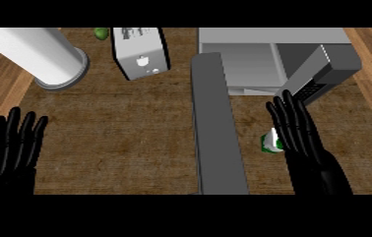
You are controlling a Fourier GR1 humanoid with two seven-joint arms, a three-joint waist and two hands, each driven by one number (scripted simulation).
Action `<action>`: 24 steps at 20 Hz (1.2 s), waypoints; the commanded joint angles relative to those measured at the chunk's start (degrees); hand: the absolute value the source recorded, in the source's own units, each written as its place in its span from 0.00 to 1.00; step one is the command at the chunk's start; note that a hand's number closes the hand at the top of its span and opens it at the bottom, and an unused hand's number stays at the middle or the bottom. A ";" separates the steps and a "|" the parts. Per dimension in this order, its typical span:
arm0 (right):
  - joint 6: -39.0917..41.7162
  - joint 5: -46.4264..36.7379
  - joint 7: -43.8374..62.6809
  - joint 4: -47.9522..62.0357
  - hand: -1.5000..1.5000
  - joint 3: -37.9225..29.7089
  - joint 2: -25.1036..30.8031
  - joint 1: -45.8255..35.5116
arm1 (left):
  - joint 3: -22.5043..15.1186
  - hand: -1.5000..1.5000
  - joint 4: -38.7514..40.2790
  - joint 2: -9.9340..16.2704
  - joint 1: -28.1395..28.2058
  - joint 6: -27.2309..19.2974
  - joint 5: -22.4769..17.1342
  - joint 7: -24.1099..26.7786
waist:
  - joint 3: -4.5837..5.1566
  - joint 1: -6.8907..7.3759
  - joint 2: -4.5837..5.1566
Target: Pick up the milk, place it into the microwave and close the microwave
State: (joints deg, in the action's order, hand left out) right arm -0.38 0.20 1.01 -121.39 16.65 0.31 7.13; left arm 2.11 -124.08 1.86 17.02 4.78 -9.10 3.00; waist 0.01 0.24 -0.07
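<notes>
Milk (270,141) beside open right hand (296,128), microwave door (216,128) left

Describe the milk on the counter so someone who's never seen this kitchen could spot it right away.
Find the open microwave at the back right of the counter, its grey door swung out toward you. Just right of that door, beside the right hand, sits the milk: a small white carton with green trim, the only white-and-green thing there.

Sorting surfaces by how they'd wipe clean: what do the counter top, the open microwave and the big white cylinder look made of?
Counter top: seemingly wood, matte brown with streaky grain. Microwave: probably painted metal or plastic; flat grey panels, no shine, and its open door looks the same. White cylinder: smooth and white with a grey rim; material unclear, maybe paper or plastic.
</notes>
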 commanded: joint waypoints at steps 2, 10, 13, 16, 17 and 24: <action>0.19 1.66 -2.04 3.74 0.00 -5.91 1.20 -1.00 | -1.25 0.00 -4.44 -0.87 3.74 0.67 1.37 0.13 | -0.02 -0.02 0.02; -3.12 -0.83 -4.32 10.49 0.00 -4.43 -0.27 0.02 | -0.75 0.00 -2.92 -1.78 8.18 3.76 1.73 4.57 | -0.01 -0.02 0.02; 1.43 3.85 -9.54 18.27 0.00 -12.59 2.62 -0.85 | 0.92 0.00 -4.75 -1.14 6.98 3.60 -1.29 0.84 | -0.03 -0.01 0.07; 2.84 4.68 -14.81 21.19 0.00 -15.29 3.79 1.57 | 1.00 0.00 -4.78 -1.29 9.16 4.85 -1.67 3.01 | -0.03 -0.03 0.06; 2.00 4.38 -14.13 21.30 0.00 -14.65 2.76 1.33 | -1.27 0.00 -3.42 -1.82 10.40 3.79 1.06 5.95 | -0.02 -0.02 0.04; 3.75 3.17 -22.75 31.19 0.00 -17.70 3.78 1.76 | -2.72 0.00 -3.92 -1.82 14.51 6.06 0.28 9.37 | -0.01 0.08 0.00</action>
State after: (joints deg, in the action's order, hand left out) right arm 2.83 4.57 -17.74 -93.98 -0.55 4.08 7.57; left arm 2.79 -128.20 0.68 27.78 10.36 -10.60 8.35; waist -0.01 0.28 -0.04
